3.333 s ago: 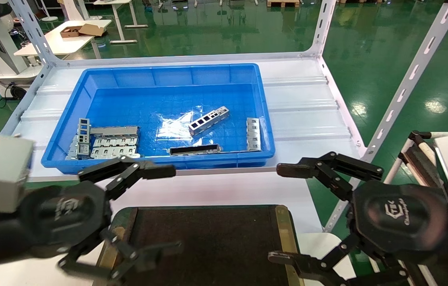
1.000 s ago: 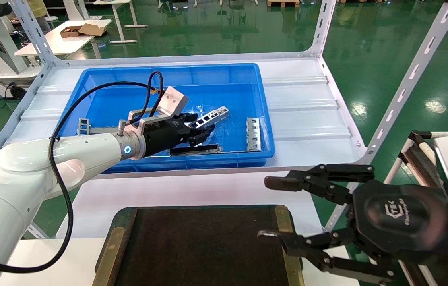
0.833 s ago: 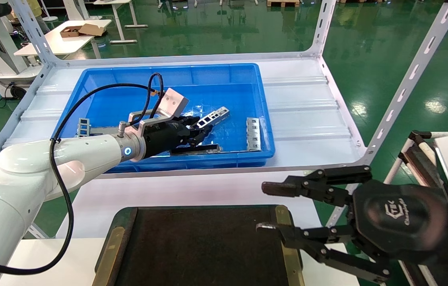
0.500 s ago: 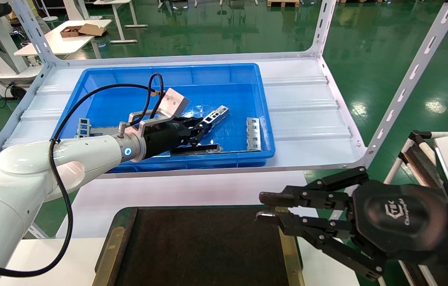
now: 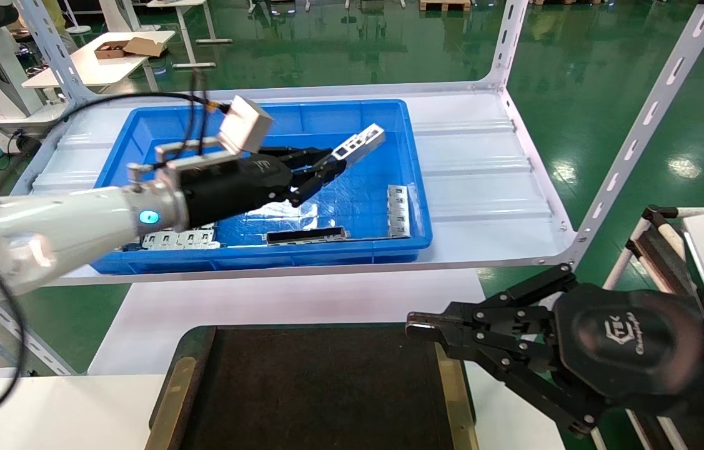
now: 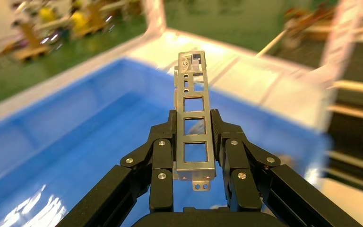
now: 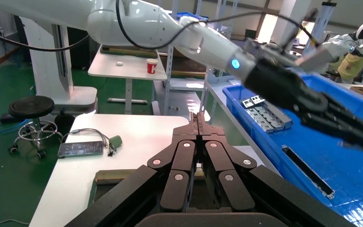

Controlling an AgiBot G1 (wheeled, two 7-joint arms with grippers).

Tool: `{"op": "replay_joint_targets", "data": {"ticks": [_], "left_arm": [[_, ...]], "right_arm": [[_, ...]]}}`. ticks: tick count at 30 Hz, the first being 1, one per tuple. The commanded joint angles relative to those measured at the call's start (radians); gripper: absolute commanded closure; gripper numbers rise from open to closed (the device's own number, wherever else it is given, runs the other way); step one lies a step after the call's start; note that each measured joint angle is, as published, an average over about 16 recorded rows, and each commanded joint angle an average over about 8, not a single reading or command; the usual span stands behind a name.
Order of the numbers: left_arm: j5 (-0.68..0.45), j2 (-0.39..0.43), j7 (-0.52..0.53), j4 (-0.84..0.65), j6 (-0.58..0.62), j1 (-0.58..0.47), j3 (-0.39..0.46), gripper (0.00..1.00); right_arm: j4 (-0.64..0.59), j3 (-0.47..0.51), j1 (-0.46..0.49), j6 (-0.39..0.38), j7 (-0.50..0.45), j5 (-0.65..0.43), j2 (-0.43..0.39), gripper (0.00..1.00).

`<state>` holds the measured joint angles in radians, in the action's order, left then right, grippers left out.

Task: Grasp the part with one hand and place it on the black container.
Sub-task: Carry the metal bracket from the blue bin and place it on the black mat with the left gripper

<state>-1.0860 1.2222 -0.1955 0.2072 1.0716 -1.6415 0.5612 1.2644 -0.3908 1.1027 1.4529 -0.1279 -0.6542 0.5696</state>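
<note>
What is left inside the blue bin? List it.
In the bin: a dark slim bar, a slotted bracket near its right wall, and slotted plates partly hidden by the left arm. The left pincer holds the part above it.

Silver part point(image 5: 359, 141) clamped in left hand point(image 5: 320, 170), tilted above bin; black container point(image 5: 320, 387) bare.

Bright overhead light glares on the green floor point(image 5: 576, 94) (left wrist background seemingly motion-blurred).
</note>
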Motion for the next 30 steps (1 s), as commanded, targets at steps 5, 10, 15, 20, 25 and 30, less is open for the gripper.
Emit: {"op": "replay_joint_targets", "data": {"ticks": [5,10,15,20,25,30], "left_arm": [[0.030,-0.070,-0.005,0.052,0.185,0.010,-0.011,1.00],[0.053,-0.120,0.040,0.147,0.294,0.059,-0.014,1.00],[0.082,-0.165,0.120,0.295,0.366,0.151,-0.012,1.00],[0.104,-0.206,0.208,0.470,0.402,0.285,0.002,1.00],[0.108,-0.240,0.307,0.627,0.322,0.434,0.013,1.00],[0.090,-0.259,0.425,0.781,0.126,0.591,0.019,1.00]], "right_arm": [[0.000,0.000,0.000,0.000,0.000,0.000,0.000,1.00],[0.000,0.000,0.000,0.000,0.000,0.000,0.000,1.00],[0.000,0.000,0.000,0.000,0.000,0.000,0.000,1.00],[0.000,0.000,0.000,0.000,0.000,0.000,0.000,1.00],[0.000,0.000,0.000,0.000,0.000,0.000,0.000,1.00],[0.000,0.000,0.000,0.000,0.000,0.000,0.000,1.00]]}}
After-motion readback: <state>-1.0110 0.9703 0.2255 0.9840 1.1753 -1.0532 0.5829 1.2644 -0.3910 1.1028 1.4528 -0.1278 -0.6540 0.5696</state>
